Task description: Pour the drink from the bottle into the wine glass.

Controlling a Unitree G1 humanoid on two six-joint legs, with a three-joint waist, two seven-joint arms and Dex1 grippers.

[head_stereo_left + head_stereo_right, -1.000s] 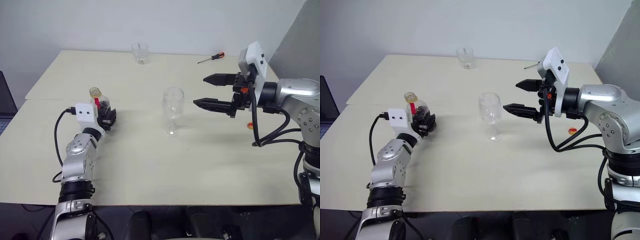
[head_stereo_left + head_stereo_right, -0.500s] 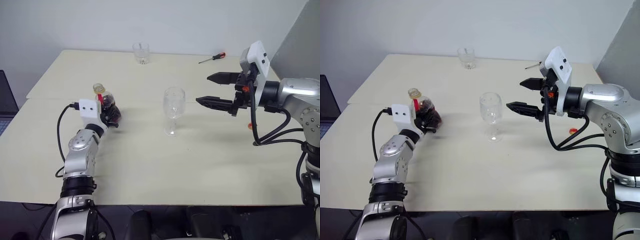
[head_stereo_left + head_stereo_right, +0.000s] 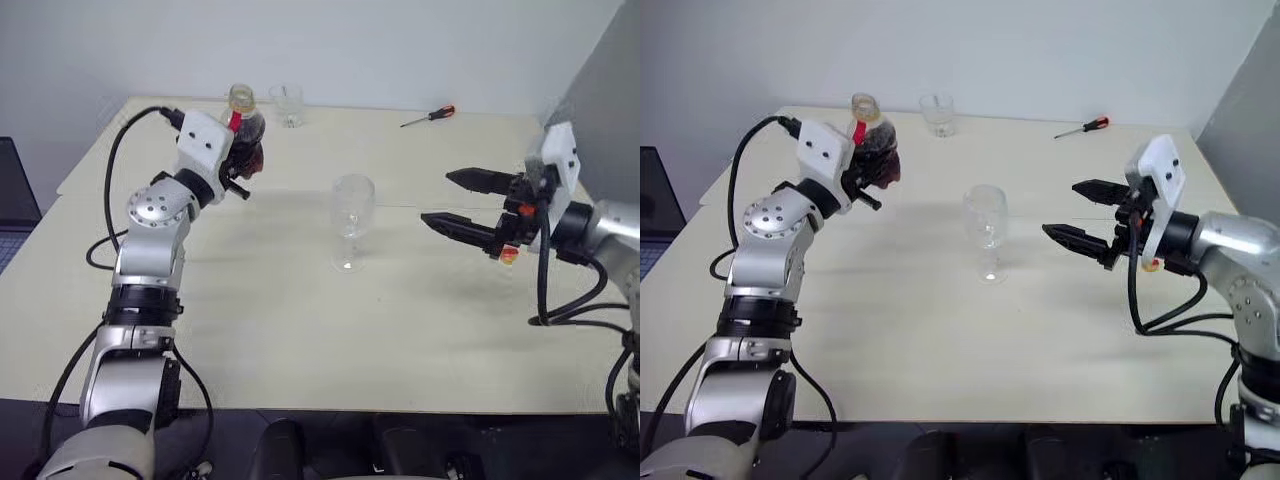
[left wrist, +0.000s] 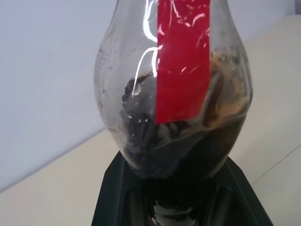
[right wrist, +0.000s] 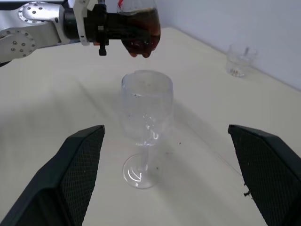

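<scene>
In the head views, the bottle [image 3: 875, 140] is seen pinched at its bulbous lower body by the left end effector [image 3: 877, 178] and held upright, clear of the bench [image 3: 940, 340], over the far left part of it; the mouth is uppermost, so the long axis is judged to need tipping toward the wine glass [image 3: 986, 232], which stands near the bench's middle, between the two arms and on the bottle's right. The right end effector [image 3: 462, 203] is held spread and empty beside the glass, toward the right edge. In the left wrist view, the red label and the drink [image 4: 197, 155] are seen between the pressed black fingers [image 4: 117, 197]. In the right wrist view, the glass is framed between the spread fingers, with the bottle beyond its rim
</scene>
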